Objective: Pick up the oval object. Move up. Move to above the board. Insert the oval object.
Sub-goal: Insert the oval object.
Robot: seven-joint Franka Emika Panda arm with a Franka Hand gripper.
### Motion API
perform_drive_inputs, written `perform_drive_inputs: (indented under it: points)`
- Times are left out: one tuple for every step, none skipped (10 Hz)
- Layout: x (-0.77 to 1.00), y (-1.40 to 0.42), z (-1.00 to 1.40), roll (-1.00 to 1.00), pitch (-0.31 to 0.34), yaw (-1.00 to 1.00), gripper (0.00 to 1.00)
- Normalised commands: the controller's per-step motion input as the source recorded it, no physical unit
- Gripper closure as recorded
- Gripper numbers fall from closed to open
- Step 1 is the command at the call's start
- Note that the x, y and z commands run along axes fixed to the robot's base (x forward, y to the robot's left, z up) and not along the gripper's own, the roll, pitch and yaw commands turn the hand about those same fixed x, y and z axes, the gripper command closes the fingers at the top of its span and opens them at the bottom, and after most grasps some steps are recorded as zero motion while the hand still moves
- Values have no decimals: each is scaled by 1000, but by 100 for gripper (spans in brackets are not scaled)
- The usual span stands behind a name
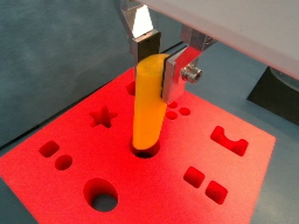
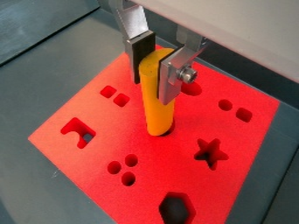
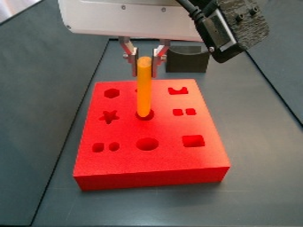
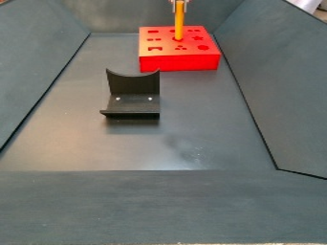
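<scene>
The oval object [image 1: 147,105] is a smooth orange-yellow peg. It is held upright just above the red board [image 1: 128,184], with its lower end over a cut-out near the board's middle. My gripper [image 1: 158,74] is straight above the board and shut on the peg's upper part, one silver finger on each side. Both wrist views show this: the oval object [image 2: 158,101], the gripper [image 2: 155,86] and the board [image 2: 111,131]. In a side view the oval object [image 3: 143,87] hangs from the gripper just above the board. Farther off, another side view shows the oval object [image 4: 181,17] just above the board [image 4: 179,59].
The dark L-shaped fixture [image 4: 130,94] stands on the grey floor in front of the board, and in a side view the fixture [image 3: 186,59] lies just past the board's far edge. Sloped grey walls [image 4: 45,86] enclose the floor. Other cut-outs such as a star [image 1: 103,116] surround the peg.
</scene>
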Motion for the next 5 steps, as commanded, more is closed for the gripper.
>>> perform_drive_inputs:
  points:
    - [0,-63,-3,76,0,0,100]
    - [14,-46,-6,76,0,0,100]
    - [34,-29,-6,77,4,0,100]
    - [66,-3,-23,87,11,51,100]
    - [66,-11,-31,87,11,46,100]
